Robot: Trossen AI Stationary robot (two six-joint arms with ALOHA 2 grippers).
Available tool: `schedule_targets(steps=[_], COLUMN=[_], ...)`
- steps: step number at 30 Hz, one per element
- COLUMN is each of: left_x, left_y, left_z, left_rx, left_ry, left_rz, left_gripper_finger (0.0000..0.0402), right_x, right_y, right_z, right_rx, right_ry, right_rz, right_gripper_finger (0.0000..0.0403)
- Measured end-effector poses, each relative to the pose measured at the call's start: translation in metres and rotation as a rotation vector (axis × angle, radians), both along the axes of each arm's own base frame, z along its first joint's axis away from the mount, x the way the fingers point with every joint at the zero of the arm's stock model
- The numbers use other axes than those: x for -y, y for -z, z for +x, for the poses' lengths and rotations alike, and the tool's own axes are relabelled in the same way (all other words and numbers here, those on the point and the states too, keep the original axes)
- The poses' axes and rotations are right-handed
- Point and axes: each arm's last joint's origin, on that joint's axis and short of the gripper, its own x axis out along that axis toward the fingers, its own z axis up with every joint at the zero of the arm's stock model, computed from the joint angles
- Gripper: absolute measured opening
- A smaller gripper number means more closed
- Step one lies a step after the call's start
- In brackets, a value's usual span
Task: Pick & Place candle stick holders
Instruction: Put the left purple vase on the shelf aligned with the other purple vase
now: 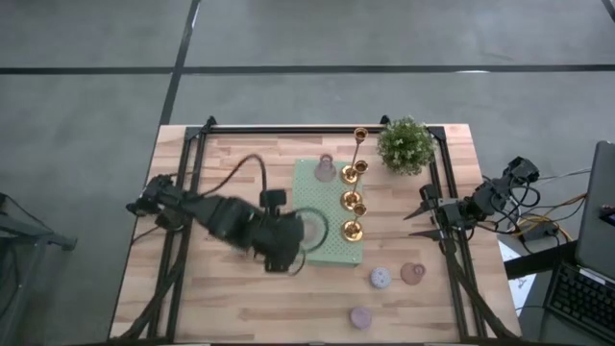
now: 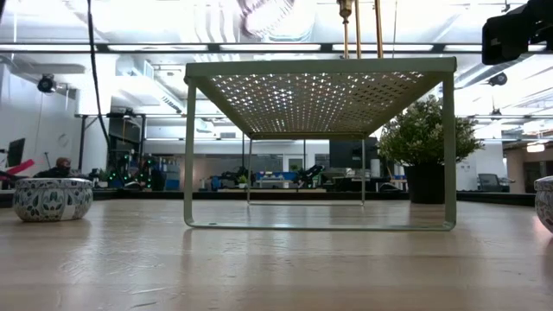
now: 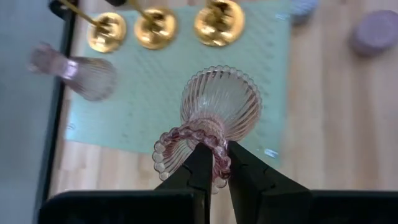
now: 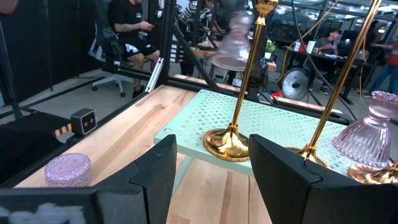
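Observation:
My left gripper [image 1: 296, 238] is over the near-left part of the pale green perforated mat [image 1: 332, 252], shut on a clear pink ribbed glass holder [image 3: 221, 102]. This holder shows blurred, above the mat, in the right wrist view [image 4: 233, 40]. A second pink glass holder [image 1: 325, 169] stands on the mat's far part. Gold holders [image 1: 353, 229] [image 1: 354, 200] [image 1: 354, 173] stand in a row on the mat's right side, with a tall thin-stemmed one [image 1: 360, 135] at the far end. My right gripper [image 1: 420, 216] is open and empty at the table's right. My left gripper pinches the glass holder's beaded rim [image 3: 196, 138] between its two fingers [image 3: 200, 169]. The fingers come from above, slanting down. The holder hangs below them, its flared ribbed bell [image 3: 227, 93] pointing down at the mat and clear of it.
Three small round pastel cups lie on the wood near the mat's near-right corner: blue-grey [image 1: 381, 278], pink [image 1: 413, 273], lavender [image 1: 360, 316]. A green potted plant [image 1: 405, 144] stands at the far right. The mat is a raised shelf on thin legs [image 2: 190, 155].

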Motion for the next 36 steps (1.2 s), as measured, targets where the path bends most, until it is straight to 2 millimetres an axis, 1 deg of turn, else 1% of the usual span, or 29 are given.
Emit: schedule_targets(steps=[7, 10, 12, 14, 17, 26, 31, 36], left_x=[-0.042, -0.055, -0.061, -0.064, -0.069, -0.09, -0.099, -0.1], left_y=[0.001, 0.001, 0.003, 0.005, 0.012, 0.034, 0.043, 0.048], left_z=[0.018, 0.023, 0.032, 0.041, 0.05, 0.068, 0.074, 0.078], left_rx=[-0.015, -0.018, 0.004, 0.024, 0.009, -0.079, -0.119, -0.137], left_ry=[0.003, 0.022, 0.037, 0.072, 0.109, 0.095, 0.083, 0.091], left_rz=[0.048, 0.08, 0.094, 0.076, 0.079, 0.111, 0.116, 0.135], left_gripper_finger=[0.0035, 0.0035, 0.0035, 0.0035, 0.0035, 0.0035, 0.0035, 0.0035], right_x=[0.0, 0.0, 0.0, 0.0, 0.0, 0.0, 0.0, 0.0], right_y=[0.0, 0.0, 0.0, 0.0, 0.0, 0.0, 0.0, 0.0], right_z=[0.0, 0.0, 0.0, 0.0, 0.0, 0.0, 0.0, 0.0], right_rx=[0.0, 0.0, 0.0, 0.0, 0.0, 0.0, 0.0, 0.0], right_ry=[0.0, 0.0, 0.0, 0.0, 0.0, 0.0, 0.0, 0.0], right_rz=[0.0, 0.0, 0.0, 0.0, 0.0, 0.0, 0.0, 0.0], right_gripper_finger=[0.0194, 0.0194, 0.0194, 0.0194, 0.0194, 0.0194, 0.0194, 0.0194])
